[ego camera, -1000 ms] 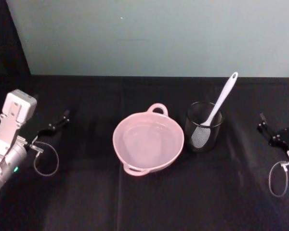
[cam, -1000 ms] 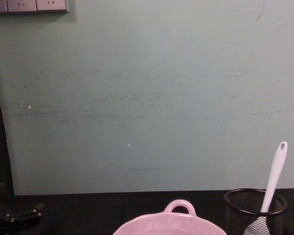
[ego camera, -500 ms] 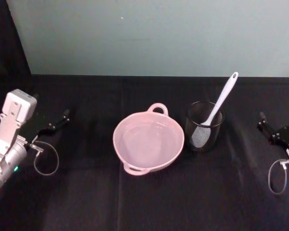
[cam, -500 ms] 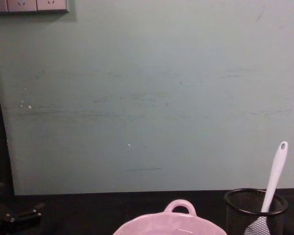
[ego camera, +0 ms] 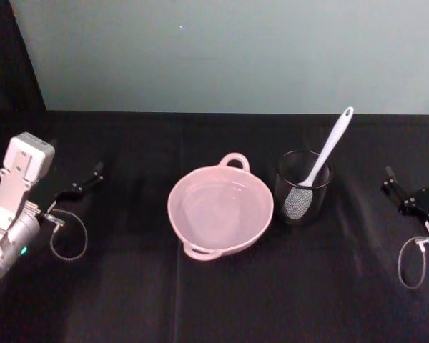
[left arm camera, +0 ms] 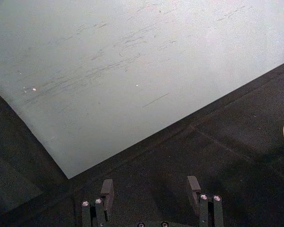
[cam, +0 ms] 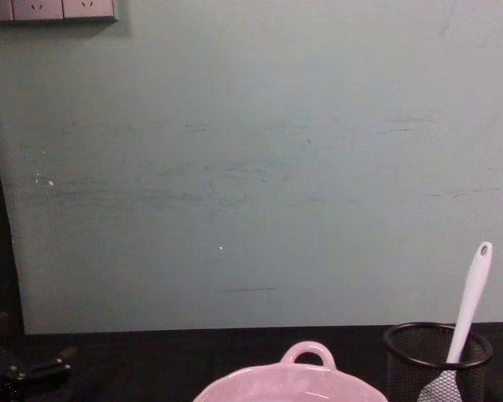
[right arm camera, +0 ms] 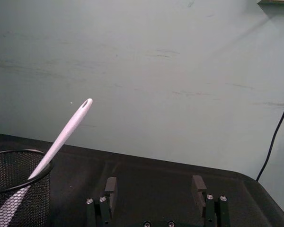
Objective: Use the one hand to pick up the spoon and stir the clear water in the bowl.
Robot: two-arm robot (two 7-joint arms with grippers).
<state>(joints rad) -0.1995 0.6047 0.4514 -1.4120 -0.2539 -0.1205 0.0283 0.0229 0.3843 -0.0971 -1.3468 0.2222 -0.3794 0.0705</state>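
A pale pink bowl [ego camera: 220, 211], a white spoon [ego camera: 327, 154] in a black mesh cup [ego camera: 302, 189], a black tablecloth [ego camera: 200, 300].

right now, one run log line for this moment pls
stage: pre-grasp | spoon: in mesh cup | bowl: water, unstirred | left hand: open, idle | right hand: open, idle

bowl [ego camera: 220, 210]: sat mid-table, water [ego camera: 218, 207] in it.
mesh cup [ego camera: 302, 187]: stood just right of the bowl.
spoon [ego camera: 323, 156]: stood in the cup, handle tilted up to the right.
left gripper [ego camera: 93, 177]: far left of the bowl.
right gripper [ego camera: 413, 179]: far right of the cup.
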